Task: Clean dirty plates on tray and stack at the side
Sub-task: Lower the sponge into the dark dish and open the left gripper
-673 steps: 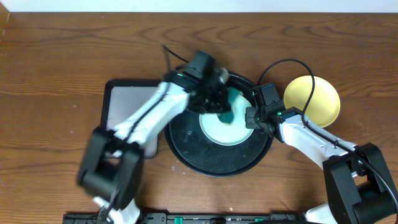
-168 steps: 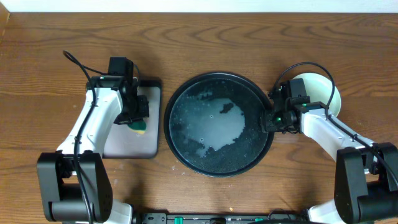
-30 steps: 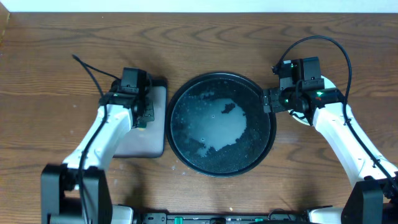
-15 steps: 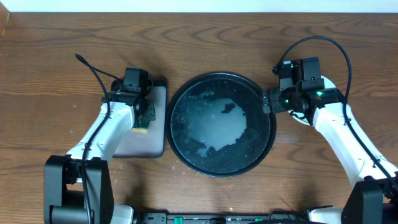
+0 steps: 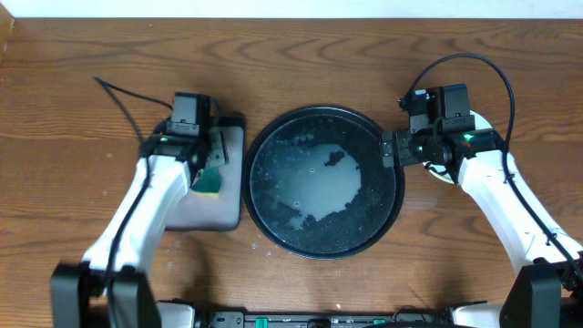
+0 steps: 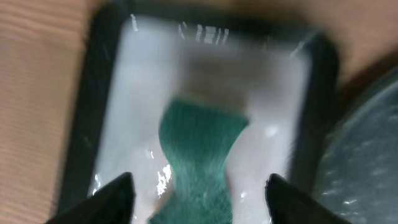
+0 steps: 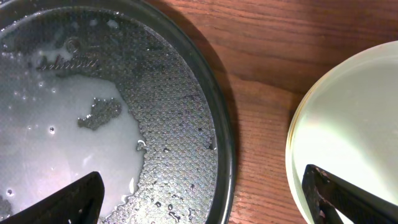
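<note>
Plate [image 7: 351,137] fills right wrist view; overhead, right arm [image 5: 496,187] mostly covers it.

Blurry: green sponge [image 6: 200,149] lies mid-way in wet rect. black-rimmed tray [image 6: 87,124]. Over it the left tool [image 6: 202,199], fingers spread wide, sponge btw them, ungripped. Round tray [image 6: 367,155] edge at right, wood tabletop [image 6: 37,93] at left.

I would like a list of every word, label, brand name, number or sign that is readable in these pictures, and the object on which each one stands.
No text can be read in any view.
The round black tray has faint embossed lettering, too unclear to read; the small rectangular tray, the green sponge and the pale plate show no writing or marks.
The left wrist view is blurred, but nothing like a label appears there.
</note>
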